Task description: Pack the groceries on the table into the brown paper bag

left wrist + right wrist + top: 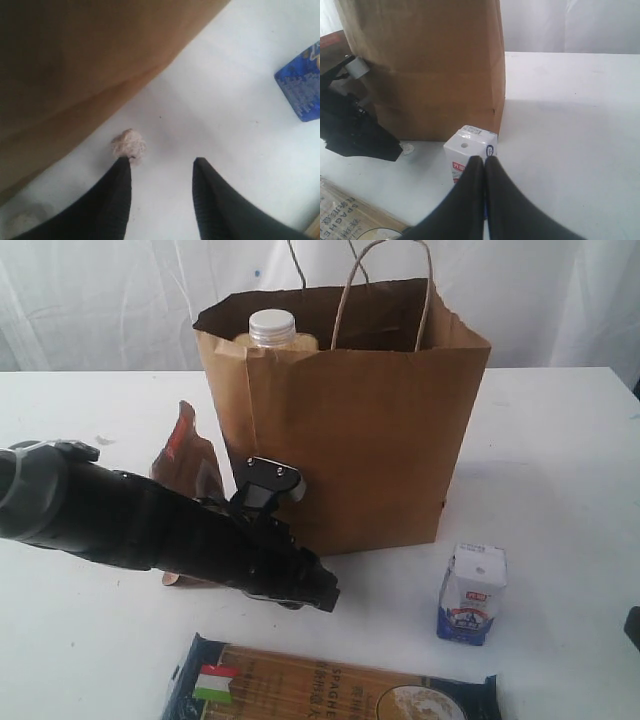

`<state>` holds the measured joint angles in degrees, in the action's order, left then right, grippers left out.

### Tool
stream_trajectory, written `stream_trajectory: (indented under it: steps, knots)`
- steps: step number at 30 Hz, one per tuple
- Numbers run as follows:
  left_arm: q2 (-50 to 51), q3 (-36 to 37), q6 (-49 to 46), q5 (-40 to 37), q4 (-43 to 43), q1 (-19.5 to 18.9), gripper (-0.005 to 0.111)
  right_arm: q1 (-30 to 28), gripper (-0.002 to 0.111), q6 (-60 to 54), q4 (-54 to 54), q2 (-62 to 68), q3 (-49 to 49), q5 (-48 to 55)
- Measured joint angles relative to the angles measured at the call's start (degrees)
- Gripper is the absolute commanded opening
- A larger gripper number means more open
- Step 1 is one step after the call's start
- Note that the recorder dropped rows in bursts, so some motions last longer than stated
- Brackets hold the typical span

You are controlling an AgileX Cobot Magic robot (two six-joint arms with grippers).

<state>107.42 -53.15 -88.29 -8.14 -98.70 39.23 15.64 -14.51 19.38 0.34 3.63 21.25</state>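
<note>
- The brown paper bag (pixel 345 430) stands upright in the middle of the white table (pixel 560 440), with its mouth open and its handles up.
- The yellow white-capped bottle (pixel 272 328) is inside the bag. Its cap shows above the rim at about 8 o'clock of the mouth.
- The brown pouch with orange label (pixel 188 455) sits at 9 o'clock from the bag, close beside it and partly hidden by the left arm.
- The white-blue carton (pixel 472 595) stands upright at 4 o'clock from the bag, near its corner but apart from it.
- The dark-blue spaghetti pack (pixel 330 685) lies flat at 6 o'clock.
- The left gripper (pixel 161 164) is low by the bag's foot at 7 o'clock. Its fingers are spread with nothing between them, and a small white lump (pixel 129 145) sits at one fingertip.
- The right gripper (pixel 479 160) has its fingers pressed together and empty, pointing toward the carton.
</note>
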Motion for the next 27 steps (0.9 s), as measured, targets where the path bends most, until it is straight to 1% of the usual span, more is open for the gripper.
stream_trajectory:
  steps: [8, 12, 16, 18, 19, 20, 21, 27]
  knots:
    - [1.08, -1.76, 2.69, 0.00, 0.00, 0.00, 0.045, 0.00, 0.000, 0.10, 0.00, 0.00, 0.00, 0.00]
    - [2.46, -2.11, 3.81, -0.12, 0.00, 0.00, 0.040, 0.00, 0.000, 0.10, 0.00, 0.00, 0.00, 0.00]
    - [3.23, -2.24, 4.21, -0.78, 0.00, 0.00, 0.040, 0.00, 0.000, 0.10, 0.00, 0.00, 0.00, 0.00]
    - [3.16, -2.24, 4.34, -0.91, 0.00, 0.00, 0.033, 0.00, 0.000, 0.10, 0.00, 0.00, 0.00, 0.00]
    - [3.16, -2.24, 4.57, -0.91, 0.00, 0.00, 0.021, 0.00, 0.000, 0.10, 0.00, 0.00, 0.00, 0.00]
    - [3.29, -2.24, 4.88, -0.91, 0.00, 0.00, 0.013, 0.00, 0.000, 0.10, 0.00, 0.00, 0.00, 0.00]
    - [3.41, -2.24, 5.00, -0.91, 0.00, 0.00, 0.000, 0.00, 0.000, 0.10, 0.00, 0.00, 0.00, 0.00]
    - [3.71, -2.24, 4.88, -1.06, 0.00, 0.00, 0.000, 0.00, 0.000, 0.10, 0.00, 0.00, 0.00, 0.00]
